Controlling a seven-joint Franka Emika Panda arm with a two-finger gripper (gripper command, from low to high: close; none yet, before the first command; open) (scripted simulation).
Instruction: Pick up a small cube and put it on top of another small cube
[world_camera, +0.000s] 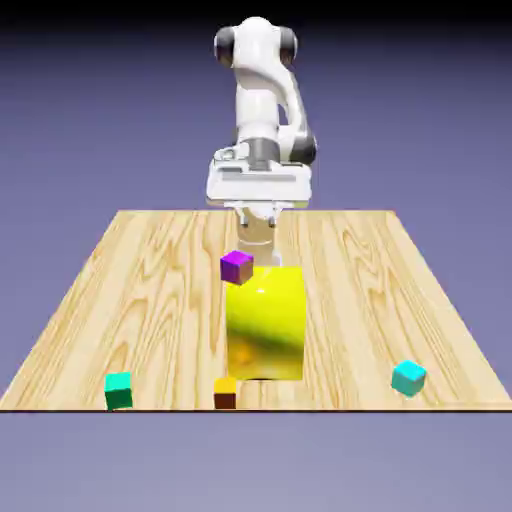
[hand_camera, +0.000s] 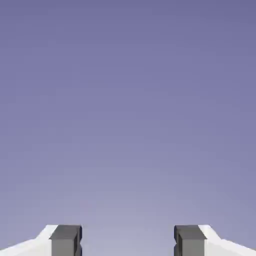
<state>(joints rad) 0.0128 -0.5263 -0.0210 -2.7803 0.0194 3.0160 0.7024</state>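
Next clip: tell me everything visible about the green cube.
The green cube is tiny, deep emerald with a lighter top, plain-faced, smooth and solid-looking. It sits flat and upright on the wooden table, by the near edge at the exterior view's left. Nothing touches it but the table. The hand view does not show it.

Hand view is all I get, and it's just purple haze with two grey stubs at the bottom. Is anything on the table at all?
Observer: Yes. In the exterior view a big yellow block stands mid-table, right in front of the arm.
Operator: Any small things to grab?
Observer: A green cube sits near the front edge at that view's left, untouched.
Operator: And where would it go?
Observer: Onto a cyan cube at the front right, far apart from the green one.
Operator: Is the gripper near either?
Observer: No, it hangs behind the yellow block.
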